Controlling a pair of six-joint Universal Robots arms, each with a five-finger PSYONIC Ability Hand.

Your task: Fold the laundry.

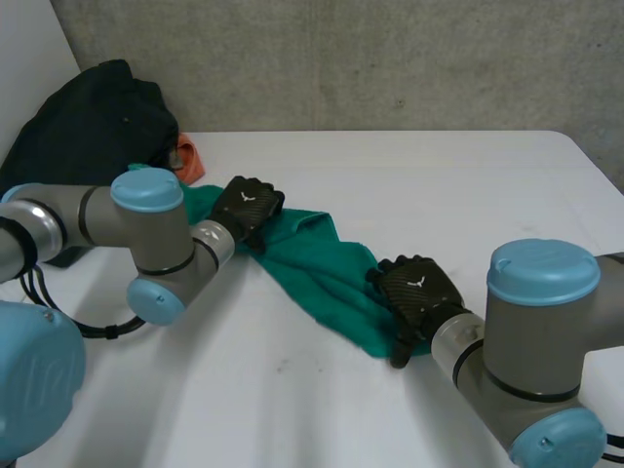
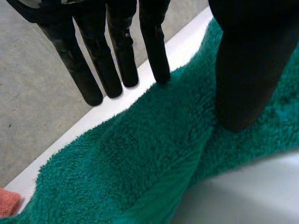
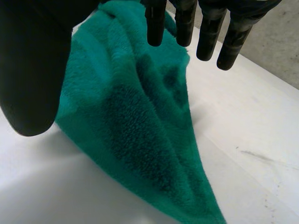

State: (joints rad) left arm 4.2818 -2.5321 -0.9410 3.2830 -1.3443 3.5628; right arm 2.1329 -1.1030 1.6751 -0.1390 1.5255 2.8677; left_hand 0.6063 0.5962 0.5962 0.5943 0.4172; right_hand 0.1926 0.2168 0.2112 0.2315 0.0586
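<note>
Currently the green towel (image 1: 322,268) lies bunched into a long twisted strip. It runs diagonally across the middle of the desk (image 1: 439,175), from toward the far left corner to the near right. Not flat, and no fold made yet.

Left hand (image 1: 246,207) sits on the strip's far-left end. In the left wrist view its fingers (image 2: 117,70) are straight and close together, tips at the towel's edge. The thumb (image 2: 243,84) is planted on the pile, apart from them. No pinch visible.

Right hand (image 1: 417,292) is over the near-right end. Its fingers are straight and slightly spread above the cloth, thumb off to one side. Nothing clamped.

Risks, as judged:
- Neither hand is closed on cloth, so an outward pull would likely slide over the pile rather than spread it.
- The twist along the strip could get pressed in and give a lumpy fold.
- A drag toward the far left may push the towel into the items there.

Black bag (image 1: 93,122) sits at the far left corner, contents not visible. Orange cloth (image 1: 188,161) lies just beside it, outside the bag, close to the towel's far end.
</note>
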